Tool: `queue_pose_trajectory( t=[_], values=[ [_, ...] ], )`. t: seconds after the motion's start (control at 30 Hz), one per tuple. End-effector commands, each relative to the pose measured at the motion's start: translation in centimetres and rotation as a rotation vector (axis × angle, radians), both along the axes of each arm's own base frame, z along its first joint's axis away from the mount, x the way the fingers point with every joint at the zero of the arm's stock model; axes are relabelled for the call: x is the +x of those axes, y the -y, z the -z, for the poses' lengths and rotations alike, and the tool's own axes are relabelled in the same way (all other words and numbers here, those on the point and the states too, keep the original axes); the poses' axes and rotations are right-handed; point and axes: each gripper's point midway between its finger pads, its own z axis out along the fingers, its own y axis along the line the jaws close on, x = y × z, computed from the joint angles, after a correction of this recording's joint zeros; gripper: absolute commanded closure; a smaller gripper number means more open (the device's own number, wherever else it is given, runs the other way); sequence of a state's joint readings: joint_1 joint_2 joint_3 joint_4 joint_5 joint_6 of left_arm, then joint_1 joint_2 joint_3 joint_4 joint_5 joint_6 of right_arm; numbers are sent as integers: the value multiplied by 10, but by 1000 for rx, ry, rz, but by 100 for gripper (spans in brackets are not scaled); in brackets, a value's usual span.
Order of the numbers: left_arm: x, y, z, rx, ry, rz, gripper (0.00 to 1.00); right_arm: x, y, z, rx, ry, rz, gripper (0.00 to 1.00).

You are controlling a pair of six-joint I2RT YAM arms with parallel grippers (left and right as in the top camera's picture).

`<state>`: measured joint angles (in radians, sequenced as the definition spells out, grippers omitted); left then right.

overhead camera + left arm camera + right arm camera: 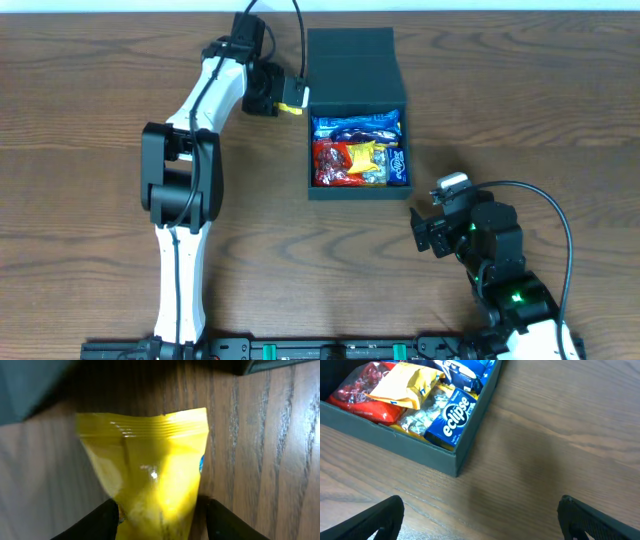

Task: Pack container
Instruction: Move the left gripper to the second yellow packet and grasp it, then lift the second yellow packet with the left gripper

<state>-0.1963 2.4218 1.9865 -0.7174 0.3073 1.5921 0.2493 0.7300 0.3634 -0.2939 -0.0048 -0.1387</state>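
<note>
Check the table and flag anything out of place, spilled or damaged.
Nothing is spilled or damaged. The one item outside the dark teal-black square cardboard box is a yellow foil snack packet, and the left gripper is closing on it beside the box's left wall. The packets inside lie jumbled but within the walls.

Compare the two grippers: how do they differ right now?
The left gripper is closing on a yellow packet; the right gripper is open and empty. The left gripper sits by the container's left wall, the right gripper off its near right corner. Both are outside the container.
</note>
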Motion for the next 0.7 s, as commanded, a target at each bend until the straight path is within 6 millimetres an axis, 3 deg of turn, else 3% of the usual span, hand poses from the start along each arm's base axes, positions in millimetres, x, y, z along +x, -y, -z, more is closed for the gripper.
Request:
queue_pose_trajectory(
  t=[0.0, 0.27, 0.43, 0.67],
  values=[
    [2, -3, 9, 4, -12, -5, 49, 0, 3, 1, 10, -3, 16, 1],
    [2, -2, 9, 3, -12, -5, 65, 0, 3, 1, 10, -3, 16, 1],
    [2, -3, 9, 4, -11, -5, 67, 0, 3, 1, 10, -3, 16, 1],
    [2, -1, 9, 4, -9, -3, 78, 0, 3, 1, 10, -2, 16, 1]
  ],
)
